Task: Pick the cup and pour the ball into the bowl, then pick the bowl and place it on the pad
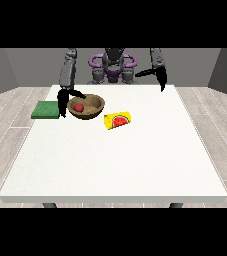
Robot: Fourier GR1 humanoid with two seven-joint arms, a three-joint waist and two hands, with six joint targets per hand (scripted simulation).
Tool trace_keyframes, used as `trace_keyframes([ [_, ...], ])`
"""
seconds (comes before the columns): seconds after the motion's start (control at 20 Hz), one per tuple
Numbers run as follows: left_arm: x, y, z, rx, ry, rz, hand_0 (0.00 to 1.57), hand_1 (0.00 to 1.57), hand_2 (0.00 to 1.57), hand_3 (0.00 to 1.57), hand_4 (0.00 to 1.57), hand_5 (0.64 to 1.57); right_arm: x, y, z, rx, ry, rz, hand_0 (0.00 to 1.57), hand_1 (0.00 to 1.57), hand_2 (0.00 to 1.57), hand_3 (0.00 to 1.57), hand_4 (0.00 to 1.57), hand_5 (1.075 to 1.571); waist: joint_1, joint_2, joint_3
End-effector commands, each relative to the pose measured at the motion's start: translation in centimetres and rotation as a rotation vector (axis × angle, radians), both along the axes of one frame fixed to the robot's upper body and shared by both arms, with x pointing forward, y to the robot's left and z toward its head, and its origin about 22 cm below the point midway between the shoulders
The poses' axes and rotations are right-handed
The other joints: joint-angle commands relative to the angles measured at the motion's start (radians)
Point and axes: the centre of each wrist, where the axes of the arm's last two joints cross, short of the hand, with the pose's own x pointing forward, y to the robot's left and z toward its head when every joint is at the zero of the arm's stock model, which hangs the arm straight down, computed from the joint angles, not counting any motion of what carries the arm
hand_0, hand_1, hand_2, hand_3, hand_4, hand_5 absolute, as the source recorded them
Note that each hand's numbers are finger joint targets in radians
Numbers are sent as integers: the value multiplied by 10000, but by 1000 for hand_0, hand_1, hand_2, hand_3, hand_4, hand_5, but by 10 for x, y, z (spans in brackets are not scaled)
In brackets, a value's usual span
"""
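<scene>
A brown wooden bowl (pixel 88 107) sits on the table at the far left, with a red ball (pixel 78 107) inside it. The hand at the view's left (pixel 63 100) is right beside the bowl's left rim, its thumb reaching over the rim and its fingers pointing down on the outside. A yellow cup with a watermelon picture (pixel 117 120) lies on its side just right of the bowl. A green pad (pixel 46 110) lies left of the bowl. The hand at the view's right (pixel 159 76) hangs above the table's far edge, fingers straight and holding nothing.
The white table (pixel 115 160) stretches wide toward the camera, with bare surface in front of the objects. The robot's torso (pixel 113 67) stands behind the far edge.
</scene>
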Motion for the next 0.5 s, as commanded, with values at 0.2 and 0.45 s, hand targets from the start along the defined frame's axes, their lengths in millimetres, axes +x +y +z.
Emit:
trace_keyframes([
  [0.2,5,35,16,5,8,209,0,0,0,0,0,1565,10,18,-8,-17,127,286,0,0,0,0,64,1562,-178,2,-1],
  [0.45,-4,3,34,-80,-849,-562,0,0,0,0,80,1571,-30,-16,-45,-221,2665,-2056,1453,1453,1571,0,468,1512,730,697,9],
])
